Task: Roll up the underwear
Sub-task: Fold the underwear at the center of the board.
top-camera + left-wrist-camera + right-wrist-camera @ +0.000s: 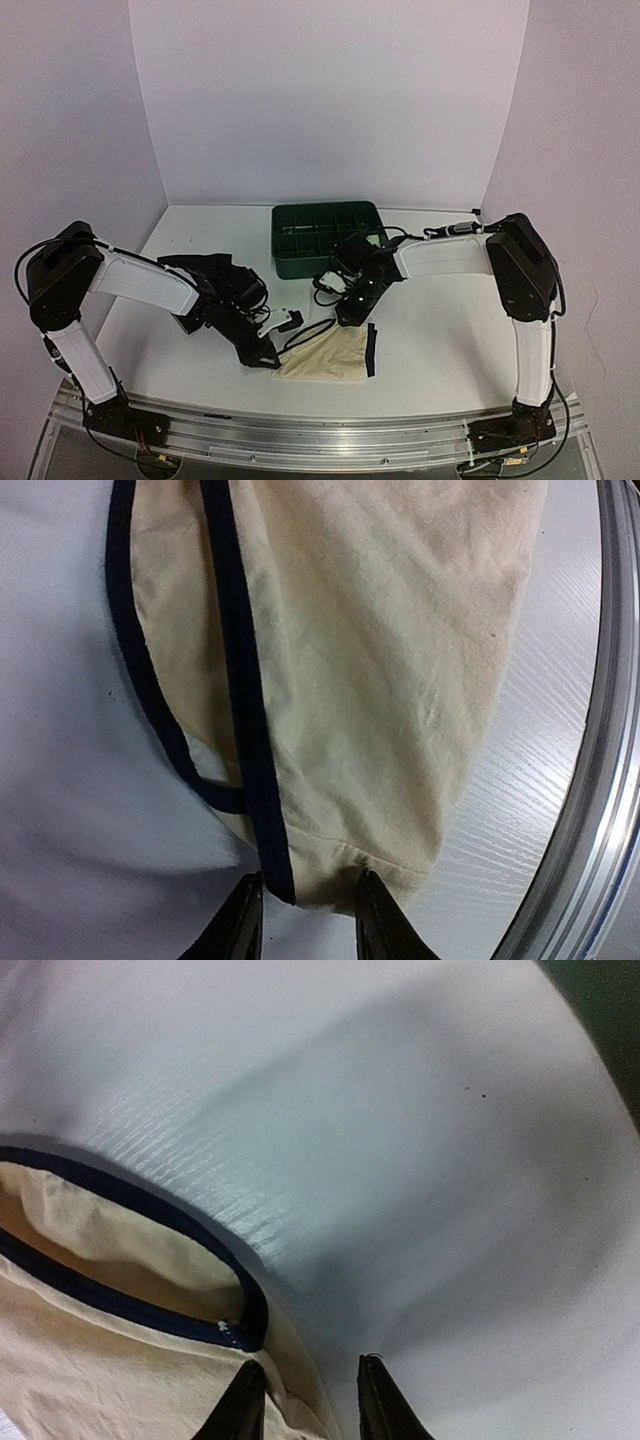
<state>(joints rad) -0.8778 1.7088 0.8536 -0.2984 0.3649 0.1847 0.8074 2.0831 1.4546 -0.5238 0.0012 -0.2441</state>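
Observation:
The cream underwear (328, 355) with dark edging lies flat on the white table near the front edge. My left gripper (268, 358) is low at its left corner. In the left wrist view that gripper (308, 920) stands open, and the corner of the cream underwear (380, 680) lies loose between the fingertips. My right gripper (350, 310) is at the cloth's far edge. In the right wrist view this gripper (308, 1400) is open too, with the edge of the underwear (100, 1360) beside its left finger. A black underwear (200, 265) lies behind the left arm.
The dark green compartmented tray (325, 238) stands at the back of the table, just behind the right gripper. Along the table's near edge runs a metal rail (600, 780), close to the cream cloth. Cables hang at the two wrists.

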